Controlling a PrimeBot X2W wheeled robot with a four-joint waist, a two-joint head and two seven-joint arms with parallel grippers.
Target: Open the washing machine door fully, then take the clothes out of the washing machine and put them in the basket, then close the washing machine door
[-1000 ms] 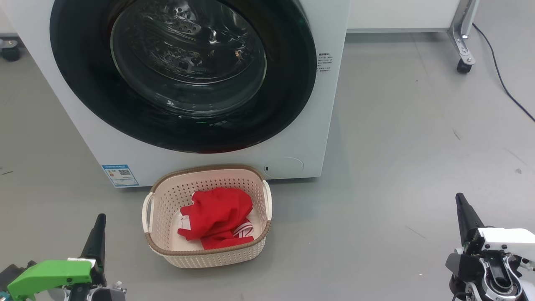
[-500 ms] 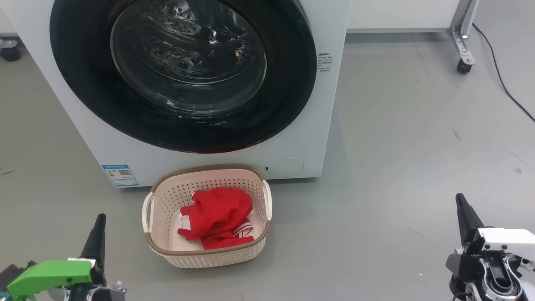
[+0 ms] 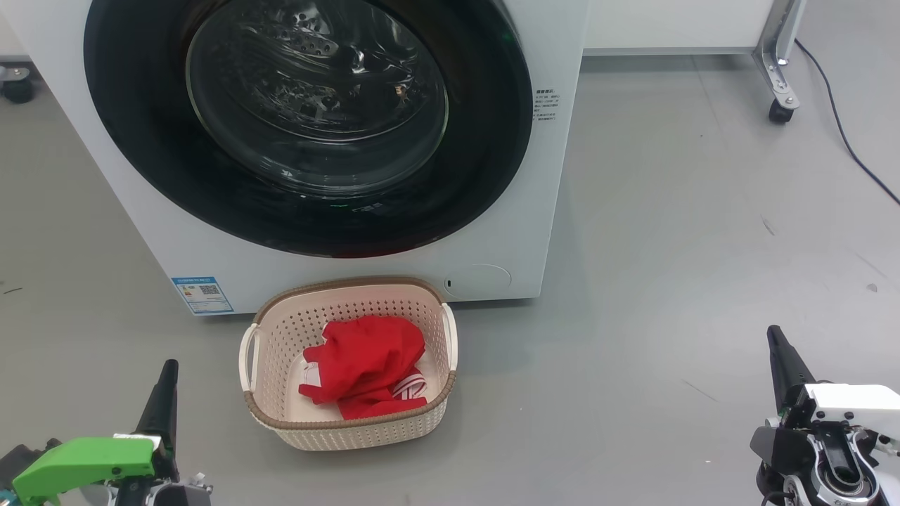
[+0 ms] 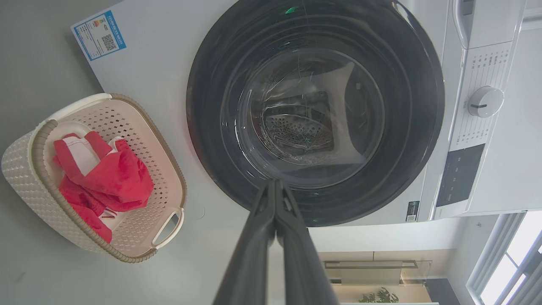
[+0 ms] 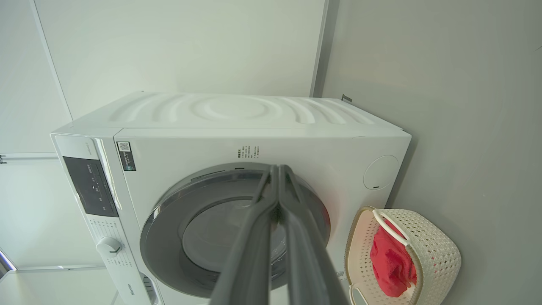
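Observation:
The washing machine [image 3: 548, 176] [image 4: 156, 63] [image 5: 296, 144] stands white on the grey floor. Its round black door [image 3: 140, 140] [image 4: 415, 127] [image 5: 169, 220] sits flat against the front, closed, with steel drum showing through the glass. Right below the door rests the cream basket [image 3: 351, 429] [image 4: 25, 173] [image 5: 436, 250], and the red clothes [image 3: 365, 365] [image 4: 110, 178] [image 5: 391, 262] lie inside it. My left gripper [image 3: 169, 367] [image 4: 275, 182] is shut and empty at the lower left, well clear of the basket. My right gripper [image 3: 773, 332] [image 5: 278, 167] is shut and empty at the lower right.
A blue sticker [image 3: 202, 294] marks the machine's lower left corner. A metal frame leg on a castor [image 3: 780, 105] and a black cable [image 3: 844, 133] lie at the back right. Another castor [image 3: 15, 88] sits at the far left. Grey floor spreads to the right.

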